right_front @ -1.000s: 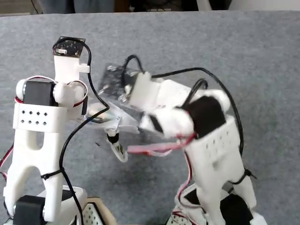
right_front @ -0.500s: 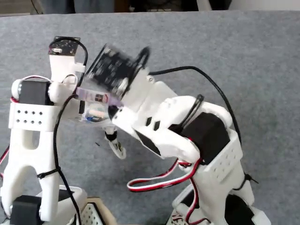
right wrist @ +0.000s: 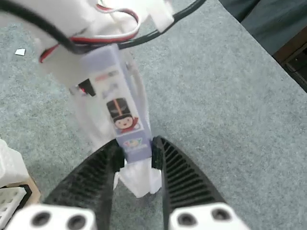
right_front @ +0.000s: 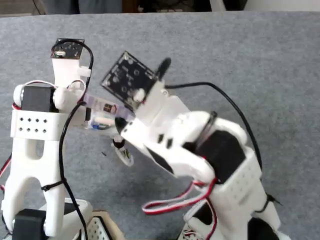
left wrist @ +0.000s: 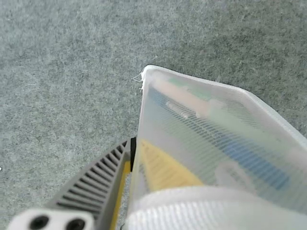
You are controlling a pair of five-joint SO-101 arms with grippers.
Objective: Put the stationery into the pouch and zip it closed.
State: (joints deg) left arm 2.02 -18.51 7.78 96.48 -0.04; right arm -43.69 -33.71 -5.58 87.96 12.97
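The translucent pouch (right_front: 101,116) hangs between the two arms above the grey mat. Through its wall (left wrist: 211,143) I see several coloured pens and a yellow item. My left gripper (left wrist: 135,154) is shut on one side of the pouch; one ribbed grey finger (left wrist: 98,184) shows and the other is hidden behind the pouch. My right gripper (right wrist: 135,146) is shut on a purple printed stationery item (right wrist: 125,120), black fingers (right wrist: 103,167) on both sides. From above, the right arm leans across to the left arm, and its wrist board (right_front: 130,80) covers its gripper.
A small black-and-white object (right_front: 123,152) sits just below the pouch, low over the mat. A white perforated box (right_front: 100,229) stands at the near edge by the left arm's base. The grey mat (right_front: 260,60) is open to the far right.
The right arm has stayed reaching across to the left arm. The pouch has stayed about where it was, close to the left arm.
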